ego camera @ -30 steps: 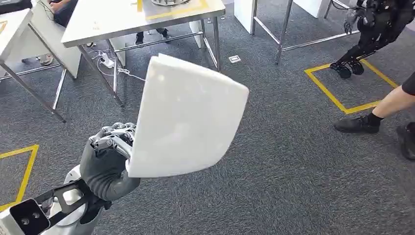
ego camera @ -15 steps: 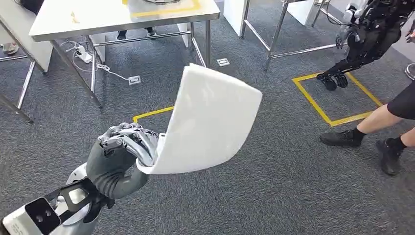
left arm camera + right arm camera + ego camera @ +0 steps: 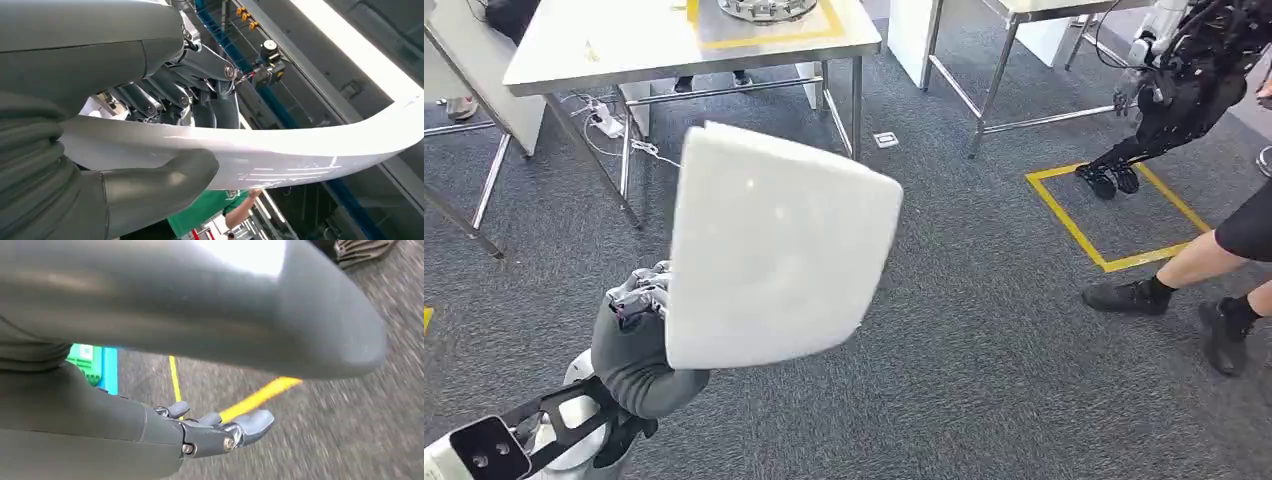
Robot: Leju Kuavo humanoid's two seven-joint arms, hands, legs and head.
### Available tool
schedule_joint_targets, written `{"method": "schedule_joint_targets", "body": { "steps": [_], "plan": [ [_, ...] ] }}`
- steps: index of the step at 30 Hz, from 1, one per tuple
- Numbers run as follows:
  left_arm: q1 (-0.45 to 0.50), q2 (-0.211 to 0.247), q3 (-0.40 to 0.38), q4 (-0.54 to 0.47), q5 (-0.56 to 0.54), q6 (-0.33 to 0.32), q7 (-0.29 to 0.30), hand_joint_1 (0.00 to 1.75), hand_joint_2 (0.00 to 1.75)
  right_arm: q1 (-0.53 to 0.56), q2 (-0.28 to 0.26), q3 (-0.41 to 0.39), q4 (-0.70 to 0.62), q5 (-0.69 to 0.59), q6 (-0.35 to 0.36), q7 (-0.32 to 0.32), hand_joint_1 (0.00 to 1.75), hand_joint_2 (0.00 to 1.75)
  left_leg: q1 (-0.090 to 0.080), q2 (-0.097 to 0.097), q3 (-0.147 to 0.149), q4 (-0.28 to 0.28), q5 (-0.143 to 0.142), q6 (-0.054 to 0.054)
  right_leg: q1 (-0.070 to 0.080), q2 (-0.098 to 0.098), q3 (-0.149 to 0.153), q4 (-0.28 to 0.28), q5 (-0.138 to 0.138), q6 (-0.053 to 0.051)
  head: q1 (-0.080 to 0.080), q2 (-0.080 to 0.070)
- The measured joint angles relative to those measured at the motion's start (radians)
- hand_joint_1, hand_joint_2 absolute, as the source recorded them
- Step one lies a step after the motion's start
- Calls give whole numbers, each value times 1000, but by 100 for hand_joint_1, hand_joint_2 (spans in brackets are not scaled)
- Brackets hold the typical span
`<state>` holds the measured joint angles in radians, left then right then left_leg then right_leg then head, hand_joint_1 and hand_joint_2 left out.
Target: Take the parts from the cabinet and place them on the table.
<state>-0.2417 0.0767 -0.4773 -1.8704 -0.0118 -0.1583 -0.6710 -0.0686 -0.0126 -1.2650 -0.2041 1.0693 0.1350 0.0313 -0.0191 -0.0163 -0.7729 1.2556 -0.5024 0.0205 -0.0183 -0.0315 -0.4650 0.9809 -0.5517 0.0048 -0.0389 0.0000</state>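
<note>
A large white curved panel [image 3: 779, 255], the part being carried, is held up in the air over grey carpet [image 3: 984, 360], in front of the robot's chest. The left hand [image 3: 639, 310] grips it at its lower left edge, so nearly all of the panel stands above and to the right of the hand. In the left wrist view the thick grey thumb [image 3: 165, 177] presses on one face of the panel [image 3: 280, 150] and the dark fingers [image 3: 150, 97] close over the other face, clamping the thin sheet between them. The panel stands roughly upright with its broad face turned toward the head camera; its longer side runs up from the hand toward the top left corner, and its rounded corner points to the right. Seen edge-on from the wrist, it bows in a gentle curve away from the hand. The right hand [image 3: 220, 432] hangs low over the carpet near yellow floor tape [image 3: 255, 397], its fingers partly curled and holding nothing. Ahead stands a metal-legged surface [image 3: 624, 45] carrying a round metal object [image 3: 769, 8] inside a yellow outline. To the right, a person's legs in dark shoes [image 3: 1124, 295] stand beside a taped yellow square [image 3: 1114, 215], with a black robot [image 3: 1184, 80] behind it
</note>
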Motion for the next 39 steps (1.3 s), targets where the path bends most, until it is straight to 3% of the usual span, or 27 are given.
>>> {"method": "schedule_joint_targets", "body": {
  "steps": [1, 2, 3, 4, 5, 6, 7, 8, 9, 11, 12, 13, 15, 16, 17, 18, 19, 21, 22, 24, 25, 26, 39],
  "plan": [
    [6, -1, 1, 0, 2, 0, 0, 175, 175, 0, 2, 0, 0, 1, 0, 0, 0, 0, 14, 3, -21, 47, -14, -16, -11, 0, 0, 1, -1, 7, 0, 0],
    [14, -2, 3, 0, 3, 0, 0, 175, 175, 1, 3, 0, 0, 1, 0, -1, 0, 0, 27, 6, -18, 46, -4, -32, -23, 0, 4, 1, -4, 17, -1, 0],
    [20, -3, 4, 0, 3, -1, 0, 175, 175, 1, 5, 0, 0, 2, 0, -3, 0, 0, 40, 10, 8, 3, 25, -49, -36, 0, 8, 2, -8, 28, -1, 0],
    [23, -3, 5, 0, 3, -2, -3, 175, 175, 2, 6, 0, 0, 2, 0, -5, 0, 0, 53, 15, 53, -74, 67, -67, -49, 1, 14, 4, -14, 40, -1, 0],
    [25, -3, 6, 0, 3, -3, -8, 175, 175, 3, 6, 0, 0, 3, 0, -6, 0, 0, 69, 26, 115, -189, 106, -92, -63, 0, 23, 11, -25, 58, -3, 0],
    [29, -3, 7, 4, 3, -4, -11, 175, 175, 2, 0, 0, -2, 5, 0, -7, 0, 0, 57, 26, 121, -194, 66, -110, -59, -2, 22, 10, -30, 71, -11, 0],
    [28, -5, 8, 6, 3, -4, -14, 175, 175, 1, -6, 0, -4, 7, 1, -7, 0, 0, 57, 23, 124, -196, 66, -90, -57, -2, 19, 17, -36, 83, -31, 0],
    [30, -8, 12, 7, 3, -5, -14, 175, 175, 0, 1, 0, -2, 8, 18, -6, 0, 0, 58, 17, 118, -188, 58, -59, -52, -1, 21, 10, -34, 87, -19, 0],
    [28, -8, 14, 9, 5, -7, -12, 175, 175, -1, 4, 0, -1, 8, 18, -5, 0, 0, 57, 17, 115, -182, 53, -48, -53, -1, 27, 0, -32, 91, -10, 0],
    [21, -10, 15, 8, 17, -11, -12, 175, 175, -4, 3, 0, -2, 8, 18, -3, 0, 0, 54, 10, 119, -182, 48, -26, -59, -4, 39, -11, -35, 102, -7, 0],
    [16, -11, 15, 8, 22, -12, -10, 175, 175, -7, 4, 0, -2, 8, 18, -4, 0, 0, 53, 10, 124, -184, 45, -18, -59, 5, 34, 12, -49, 96, 2, 0],
    [10, -11, 15, 10, 28, -12, -11, 175, 175, -9, 4, 0, -2, 8, 19, -5, 0, 0, 49, 10, 127, -185, 43, -10, -50, 12, -5, 84, -81, 86, 5, 0],
    [14, -11, 15, 14, 34, -12, -18, 175, 175, -6, 5, 0, -2, 8, 31, -7, 0, 0, 37, 9, 129, -185, 39, 3, -31, 18, -118, 269, -149, 70, 14, 0],
    [18, -11, 15, 17, 35, -11, -21, 175, 175, -2, 5, 0, -2, 8, 32, -7, 0, 0, 29, 6, 129, -185, 37, 9, -22, 20, -164, 336, -161, 62, 15, 0],
    [20, -11, 15, 20, 35, -12, -23, 175, 175, 1, 5, 0, -2, 8, 32, -10, 0, 0, 21, 2, 132, -185, 36, 14, -12, 21, -192, 360, -150, 50, 15, 0],
    [20, -11, 15, 23, 37, -12, -25, 175, 175, 5, 5, 0, -2, 8, 32, -11, 0, 0, 11, -4, 137, -185, 34, 17, 1, 22, -194, 330, -107, 32, 16, 0],
    [20, -11, 15, 24, 39, -12, -26, 175, 175, 6, 5, 0, -2, 8, 32, -13, 0, 0, 4, -7, 142, -185, 33, 20, 11, 24, -176, 268, -55, 12, 18, 0],
    [19, -11, 15, 26, 46, -11, -27, 175, 175, 5, 4, 0, -2, 10, 32, -19, 0, 0, -5, -11, 149, -185, 30, 25, 41, 34, -117, 106, 34, -34, 18, 0],
    [19, -11, 15, 27, 48, -11, -27, 175, 175, 4, -5, 0, -2, 11, 36, -21, 0, 0, -15, -10, 148, -182, 29, 23, 43, 30, -114, 90, 21, -50, 12, 0],
    [21, -10, 15, 28, 48, -8, -27, 175, 175, 4, -3, 0, -2, 14, 58, -23, 0, 0, -8, -12, 144, -184, 27, 21, 43, 25, -109, 70, 32, -13, 14, 0],
    [21, -10, 15, 28, 48, -6, -27, 175, 175, 4, -3, 0, -2, 17, 58, -24, 0, 0, -6, -10, 145, -185, 29, 25, 43, 26, -109, 69, 35, 0, 16, 0],
    [22, -10, 16, 28, 48, -5, -28, 175, 175, 6, -3, 0, -2, 18, 52, -24, 0, 0, -7, -8, 146, -187, 30, 23, 43, 27, -108, 69, 34, -6, 16, 0],
    [34, -6, 29, 19, 47, -7, -27, 175, 175, 5, -3, 1, -2, 24, 52, -39, 0, 0, -7, -8, 153, -194, 34, 16, 42, 27, -106, 69, 34, -12, 16, 0]
  ]
}}
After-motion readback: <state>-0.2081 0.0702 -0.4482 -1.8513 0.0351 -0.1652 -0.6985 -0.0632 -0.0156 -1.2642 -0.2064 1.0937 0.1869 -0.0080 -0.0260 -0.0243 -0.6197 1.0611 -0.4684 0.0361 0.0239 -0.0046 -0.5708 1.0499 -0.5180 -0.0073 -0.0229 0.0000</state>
